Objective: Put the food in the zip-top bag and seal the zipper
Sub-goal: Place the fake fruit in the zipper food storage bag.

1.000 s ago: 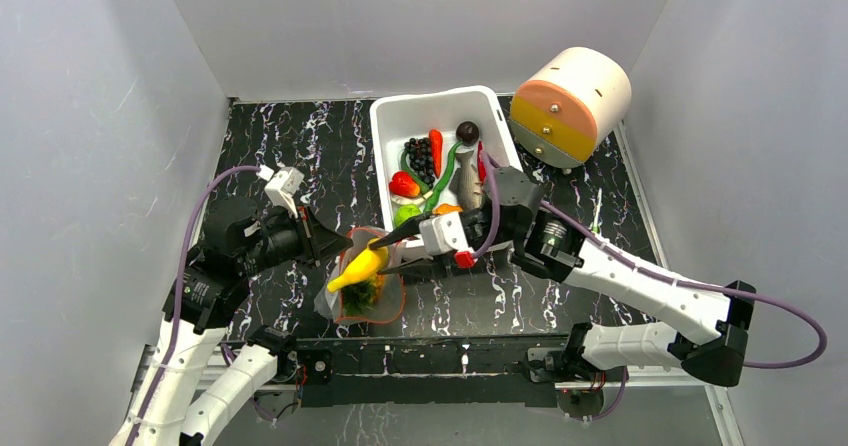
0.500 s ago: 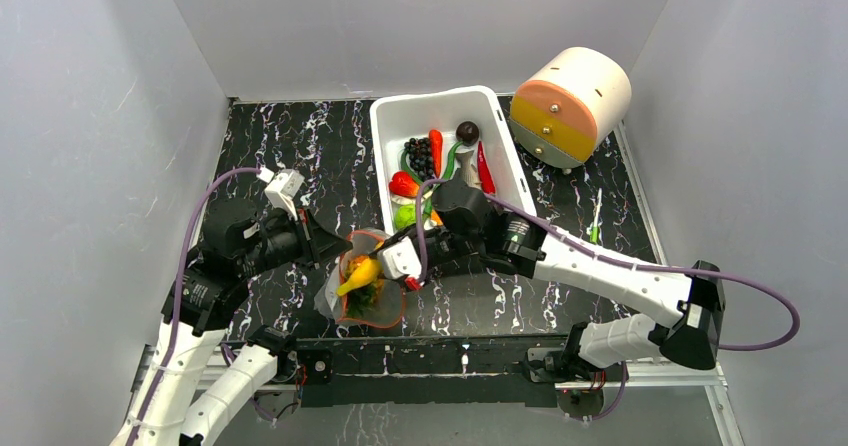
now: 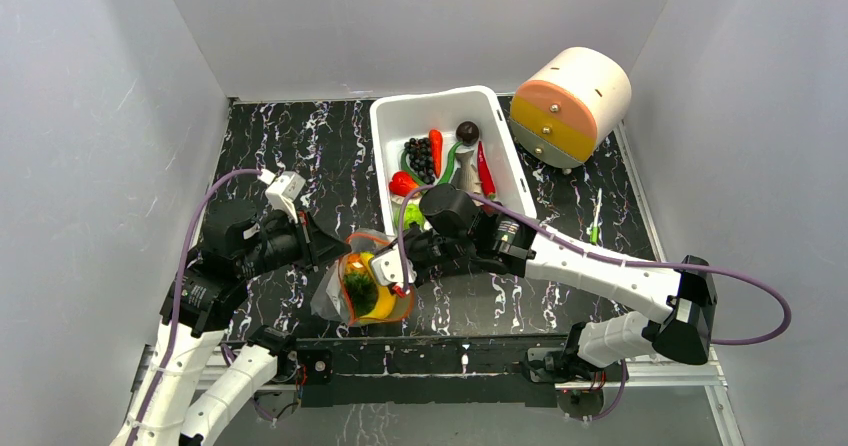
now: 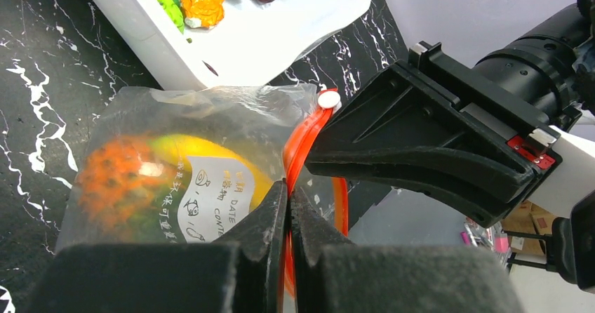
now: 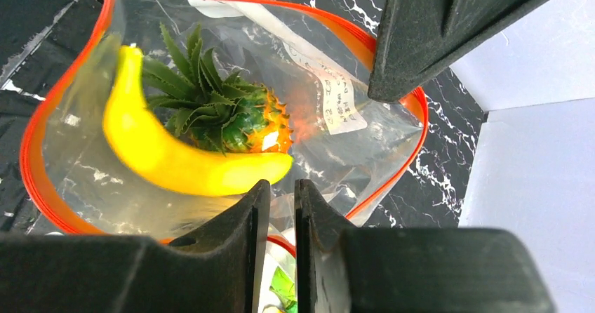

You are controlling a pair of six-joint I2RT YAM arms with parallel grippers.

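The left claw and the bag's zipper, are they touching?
Touching. In the left wrist view the left claw is shut on the zipper; the red-orange strip passes between its fingertips.

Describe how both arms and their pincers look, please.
The left arm and the right arm each have white links, black joints and a purple cable. The left pincer and the right pincer have flat matte-black fingers. A small red tab marks the right pincer's body.

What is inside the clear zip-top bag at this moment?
A yellow banana and a pineapple lie inside the zip-top bag, touching each other. Whether anything smaller sits beneath them cannot be seen, because they cover it.
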